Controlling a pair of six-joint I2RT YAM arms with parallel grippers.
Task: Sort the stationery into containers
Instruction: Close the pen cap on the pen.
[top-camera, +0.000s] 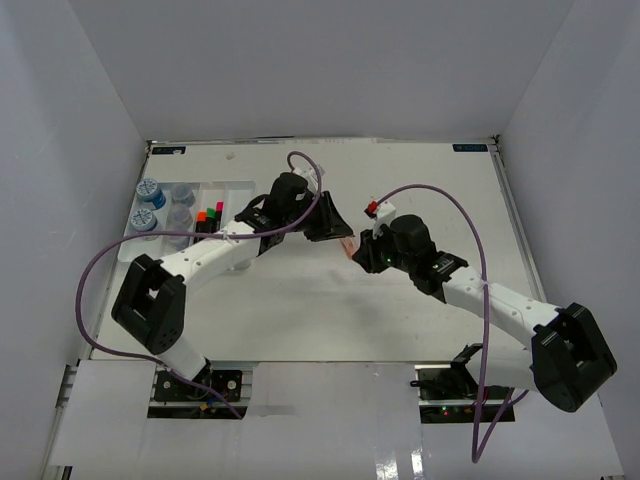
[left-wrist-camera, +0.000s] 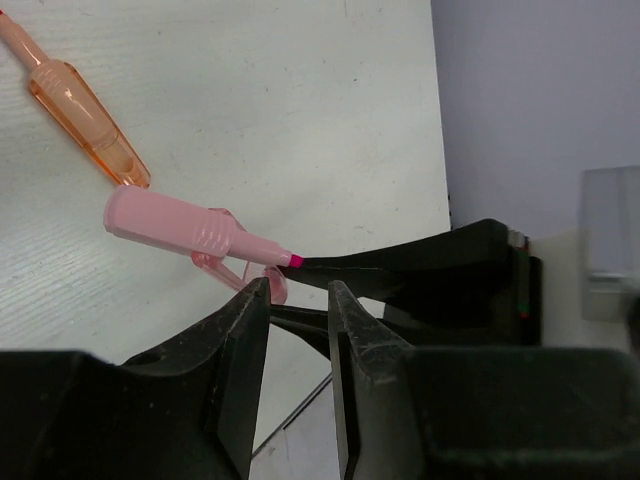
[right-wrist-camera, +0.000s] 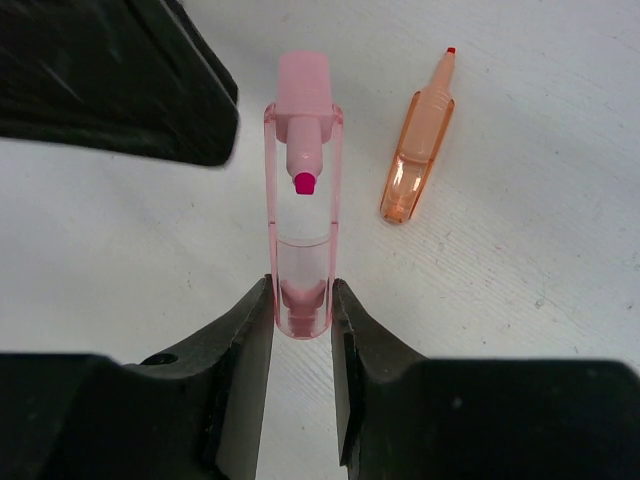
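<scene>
Top view: left arm stretches right toward desk centre; right arm angles left to meet it; shallow white four-compartment plastic tray sits near the far-left corner.
Left wrist: left gripper fingers slightly parted, gripping nothing, beside pastel pink plastic marker.
Right wrist: right gripper clamped on its clear cap end.

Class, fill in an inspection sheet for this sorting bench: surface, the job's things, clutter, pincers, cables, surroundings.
Surface: white table.
Job's things: white tray at the far left holds blue-lidded jars, clear jars and highlighters. Mid-table, a pink marker has its tip outside a clear pink cap. An orange marker lies beside it.
Clutter: nothing seen.
Pincers: left pincer has its jaws slightly apart, with nothing seen gripped. Right pincer is shut on the pink cap.
Cables: a purple cable loops off each arm.
Surroundings: grey walls on three sides.
</scene>
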